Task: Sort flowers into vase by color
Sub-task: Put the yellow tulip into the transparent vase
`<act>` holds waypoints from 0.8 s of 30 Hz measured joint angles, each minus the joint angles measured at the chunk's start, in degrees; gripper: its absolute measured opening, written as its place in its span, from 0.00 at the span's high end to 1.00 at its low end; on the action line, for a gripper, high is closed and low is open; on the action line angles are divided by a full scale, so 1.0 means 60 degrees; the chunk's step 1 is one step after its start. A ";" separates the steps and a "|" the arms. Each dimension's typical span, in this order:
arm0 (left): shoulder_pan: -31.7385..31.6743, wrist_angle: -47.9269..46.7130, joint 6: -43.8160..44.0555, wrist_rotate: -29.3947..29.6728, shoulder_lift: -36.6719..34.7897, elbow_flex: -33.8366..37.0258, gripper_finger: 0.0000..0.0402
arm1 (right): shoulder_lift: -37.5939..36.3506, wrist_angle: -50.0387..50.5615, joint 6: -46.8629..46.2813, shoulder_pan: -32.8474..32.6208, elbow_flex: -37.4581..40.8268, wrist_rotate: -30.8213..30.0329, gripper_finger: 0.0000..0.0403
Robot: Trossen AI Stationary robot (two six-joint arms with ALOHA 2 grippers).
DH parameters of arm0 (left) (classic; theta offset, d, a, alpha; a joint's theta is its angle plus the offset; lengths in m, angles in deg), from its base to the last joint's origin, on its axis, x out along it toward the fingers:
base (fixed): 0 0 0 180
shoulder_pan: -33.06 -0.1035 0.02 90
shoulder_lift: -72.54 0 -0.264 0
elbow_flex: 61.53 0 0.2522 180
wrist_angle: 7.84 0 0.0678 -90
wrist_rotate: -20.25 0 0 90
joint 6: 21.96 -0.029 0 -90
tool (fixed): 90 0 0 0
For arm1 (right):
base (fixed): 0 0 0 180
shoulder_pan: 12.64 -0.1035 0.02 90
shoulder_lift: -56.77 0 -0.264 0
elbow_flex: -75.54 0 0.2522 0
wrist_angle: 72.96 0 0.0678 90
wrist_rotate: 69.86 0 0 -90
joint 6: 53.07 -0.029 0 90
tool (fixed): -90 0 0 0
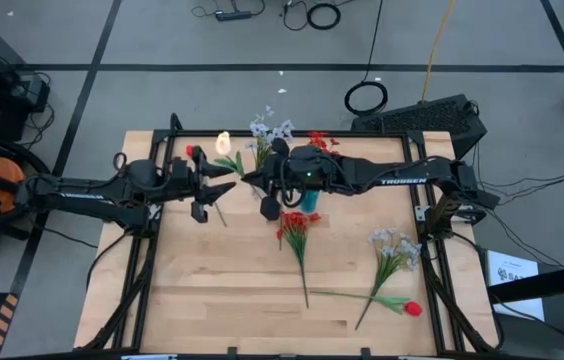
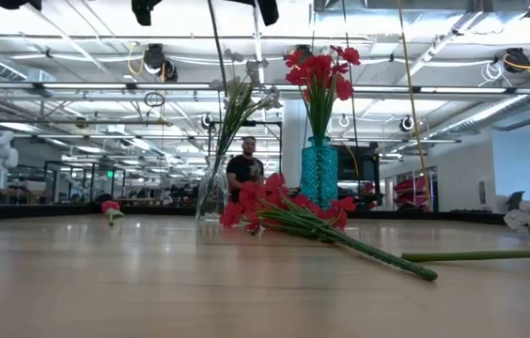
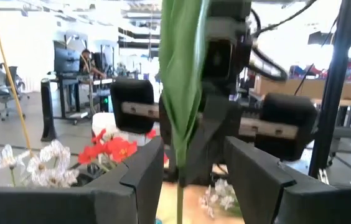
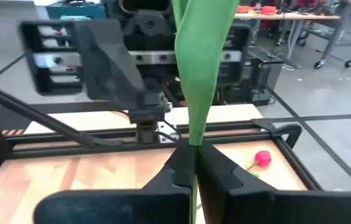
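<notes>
A cream tulip bud [image 1: 223,143] with a green leaf [image 4: 200,68] and stem stands between my two grippers above the table's far middle. My right gripper [image 4: 193,163] is shut on the stem. My left gripper [image 3: 191,171] is open; its fingers stand on either side of the same stem [image 3: 179,199] without touching it. In the high view the left gripper [image 1: 220,182] faces the right gripper [image 1: 250,179]. A clear vase [image 2: 211,192] holds lavender-white sprays. A teal vase [image 2: 319,171] holds red blossoms. My right gripper pinches the tulip's green stem [image 4: 192,142] just below the leaf, between its two fingers. The fingers come level from the table's right side and lie across the stem. The leaf rises above the fingers and the stem goes on below them.
A red blossom cluster [image 1: 294,226] lies mid-table. A lavender-white spray [image 1: 394,246] and a red bud [image 1: 413,309] on a long stem lie near the right front. Another red bud [image 1: 192,152] lies at the far left. The front left of the wooden table [image 1: 202,300] is bare.
</notes>
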 joint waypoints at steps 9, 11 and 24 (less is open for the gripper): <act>0.0000 -0.0009 0.0477 0.0025 0.0389 -0.0011 0.56 | 0.0287 -0.0038 -0.0007 -0.0015 -0.0001 0.0277 1.00; 0.0000 0.0088 0.0525 0.0025 0.0604 -0.0011 0.56 | 0.0306 -0.0014 -0.0008 -0.0015 0.0004 0.0270 1.00; -0.0007 0.0882 0.0524 0.0026 0.0932 -0.0011 0.72 | 0.0302 0.0019 -0.0194 -0.0018 0.0004 0.0251 1.00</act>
